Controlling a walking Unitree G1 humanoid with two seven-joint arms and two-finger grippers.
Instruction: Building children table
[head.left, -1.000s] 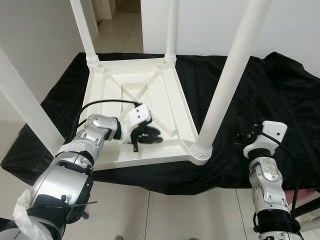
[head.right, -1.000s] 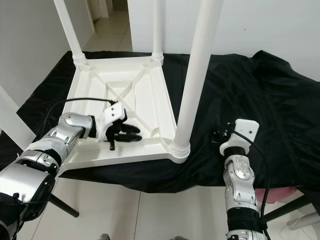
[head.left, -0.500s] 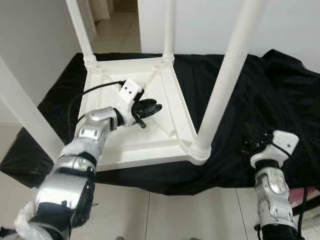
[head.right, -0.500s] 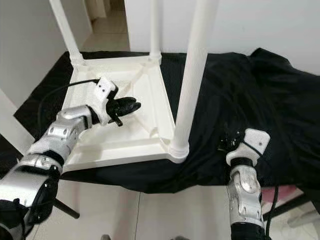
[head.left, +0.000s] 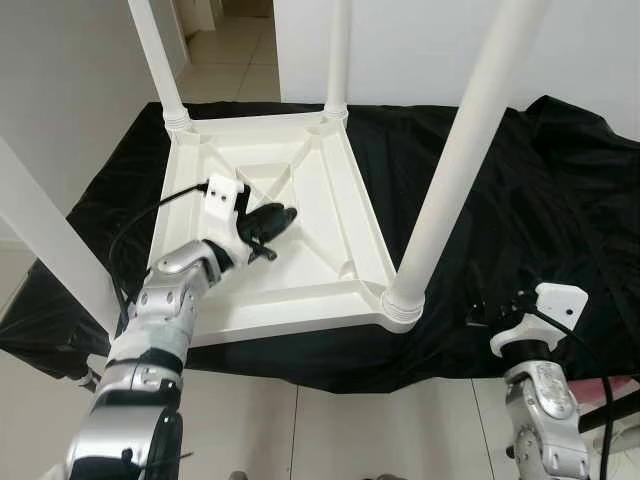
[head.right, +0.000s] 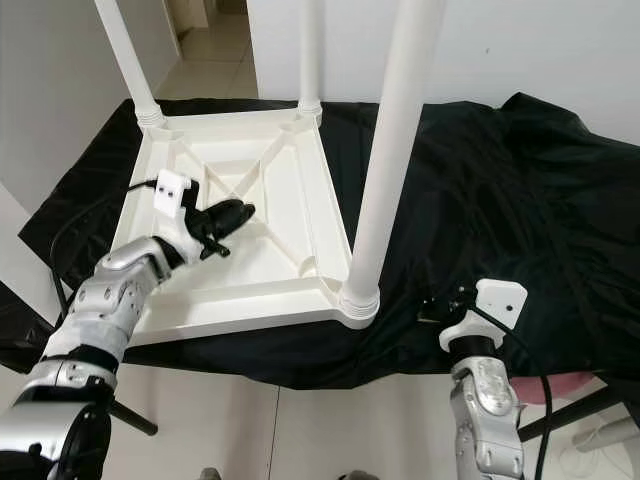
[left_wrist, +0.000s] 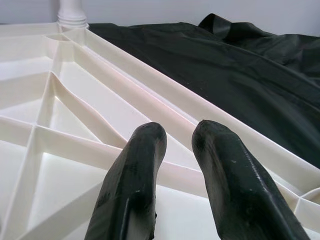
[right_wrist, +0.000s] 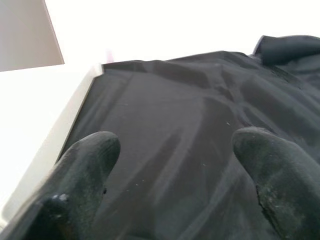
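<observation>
**On the black cloth: upturned table, both grippers empty**

On a black cloth (head.left: 520, 190) spread over a raised surface lies a white plastic children's table (head.left: 300, 285), turned upside down so its ribbed underside faces up. Four white legs rise from its corners; the near right leg (head.left: 455, 170) stands tall in its corner socket, and the far left leg (head.left: 155, 60) stands at the corner opposite.

The left gripper (head.left: 272, 222) hovers over the table's underside, on the left half of it, near the crossed ribs at the middle. Its fingers (left_wrist: 135, 175) sit close together with a narrow gap between them, holding nothing.

The right gripper (head.right: 440, 308) is off the table, to the right of the near right leg, low over the cloth. Its fingers (right_wrist: 85, 165) are spread wide apart, empty.
</observation>
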